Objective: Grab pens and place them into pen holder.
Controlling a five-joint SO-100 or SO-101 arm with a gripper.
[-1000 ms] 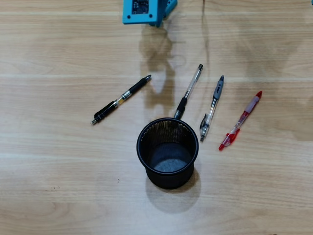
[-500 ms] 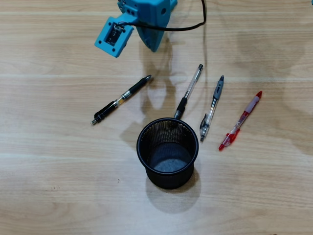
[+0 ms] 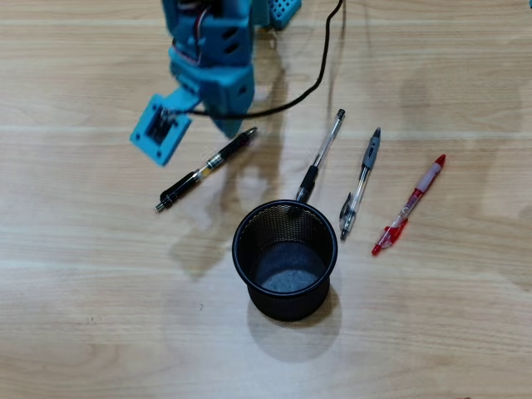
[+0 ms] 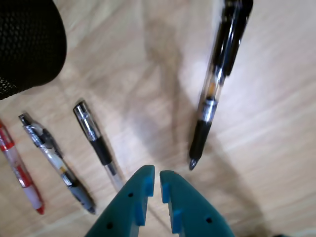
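Four pens lie on the wooden table in the overhead view: a black pen (image 3: 205, 169) at the left, a clear pen with a black sleeve (image 3: 319, 156), a clear pen with a grey sleeve (image 3: 360, 183) and a red pen (image 3: 409, 204). The black mesh pen holder (image 3: 287, 309) stands upright below them, with nothing inside. My teal gripper (image 3: 227, 130) hangs by the black pen's tip. In the wrist view the gripper (image 4: 157, 176) is nearly shut with nothing between its fingers. It sits just left of the tip of the black pen (image 4: 212, 89), apart from it.
The wrist view also holds the pen holder (image 4: 29, 44) at the top left and the other three pens (image 4: 98, 145) at the lower left. A black cable (image 3: 320, 66) trails from the arm. A teal camera block (image 3: 158, 129) sticks out to the arm's left.
The arm has swung down from the top edge and to the left, bringing the gripper to the black pen's tip. The pens and the holder have not moved.
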